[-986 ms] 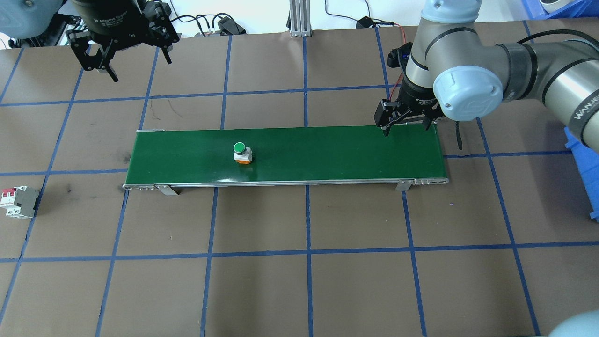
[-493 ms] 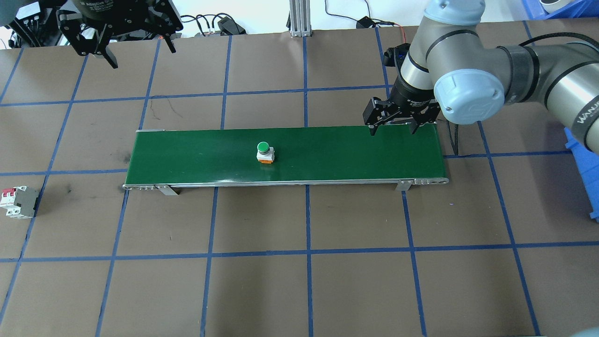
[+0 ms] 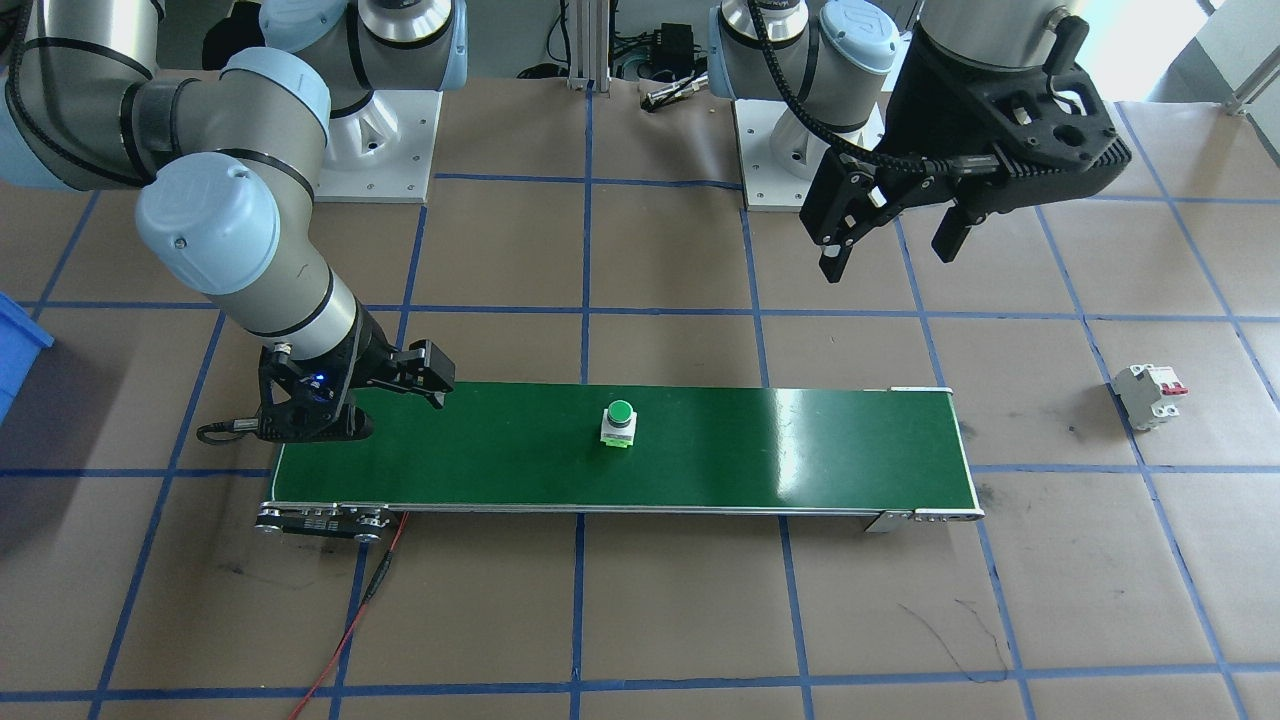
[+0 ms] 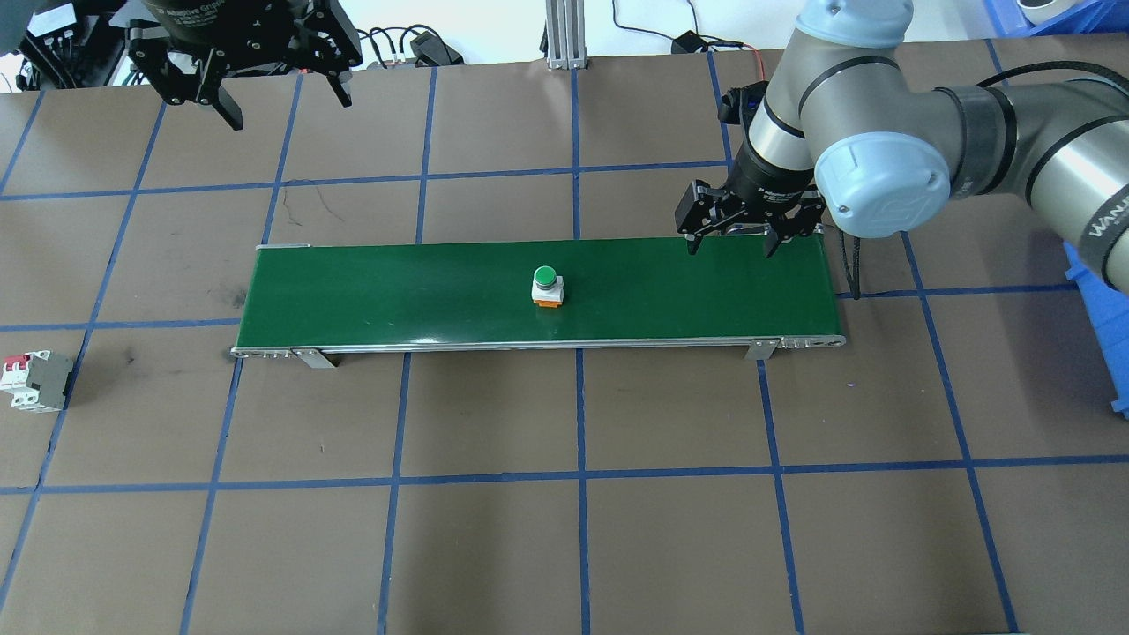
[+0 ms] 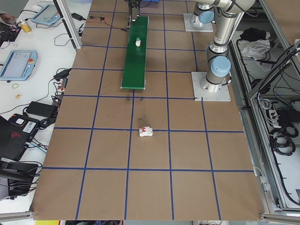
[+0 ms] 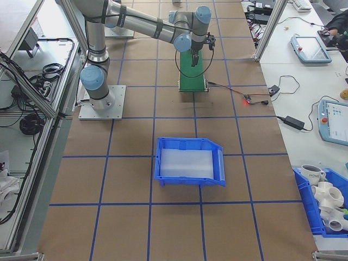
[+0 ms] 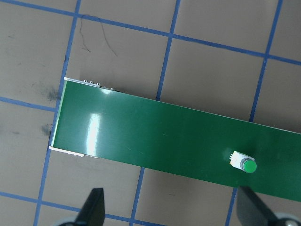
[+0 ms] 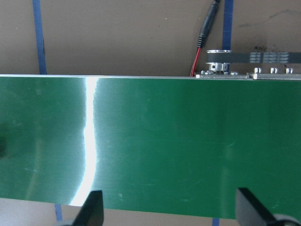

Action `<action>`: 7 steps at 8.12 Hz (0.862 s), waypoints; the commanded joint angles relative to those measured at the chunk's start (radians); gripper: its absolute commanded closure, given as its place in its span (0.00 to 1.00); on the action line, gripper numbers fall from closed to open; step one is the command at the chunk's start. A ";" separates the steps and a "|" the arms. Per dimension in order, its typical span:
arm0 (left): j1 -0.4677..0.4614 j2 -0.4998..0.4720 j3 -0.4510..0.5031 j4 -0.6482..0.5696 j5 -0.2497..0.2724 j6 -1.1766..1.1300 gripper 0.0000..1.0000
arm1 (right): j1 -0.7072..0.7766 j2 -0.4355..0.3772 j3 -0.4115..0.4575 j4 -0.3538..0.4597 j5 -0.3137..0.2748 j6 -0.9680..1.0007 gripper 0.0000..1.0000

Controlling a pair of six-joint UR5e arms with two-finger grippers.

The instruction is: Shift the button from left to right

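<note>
- Circuit breaker [image 4: 35,379]: white and grey with red levers, on the table [image 4: 564,529] at the far left, well apart from the belt. Not part of this task.
- Left gripper [image 4: 251,84]: high over the back-left corner of the table, well away from the belt. Fingers [image 7: 92,213] spread wide, nothing between them. Its wrist camera looks down on the left end of the belt, with the button near the lower right of that view.
- Green conveyor belt [image 4: 397,295]: lies lengthwise across the table centre, glossy surface.
- Button [image 4: 547,287]: upright on the belt near its middle, green cap up, white body below. Nothing is touching it.
- Right gripper [image 4: 732,238]: low over the back edge of the belt, near the right end, well apart from the button. Fingers [image 8: 91,213] wide and empty. Its wrist camera shows only bare belt, no button.
- Blue bin [image 6: 189,163]: on the table beyond the belt's right end, seen in the right side view; probably the drop point, though I cannot confirm it.
- Risks, judged from this layout:
  - If the belt is carrying the button, closing late or early would clip the cap and tip it over.
  - The gripper sits toward the back edge while the button rides mid-width; without a lateral correction 1 finger could push it sideways.
  - The small, rounded cap gives poor purchase; gripping the square body looks safer.
  - A missed catch could let it run off the right end.
</note>
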 commanded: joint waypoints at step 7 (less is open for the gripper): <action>-0.001 0.042 -0.012 -0.018 0.003 0.167 0.00 | 0.130 0.087 -0.001 -0.157 0.021 0.251 0.00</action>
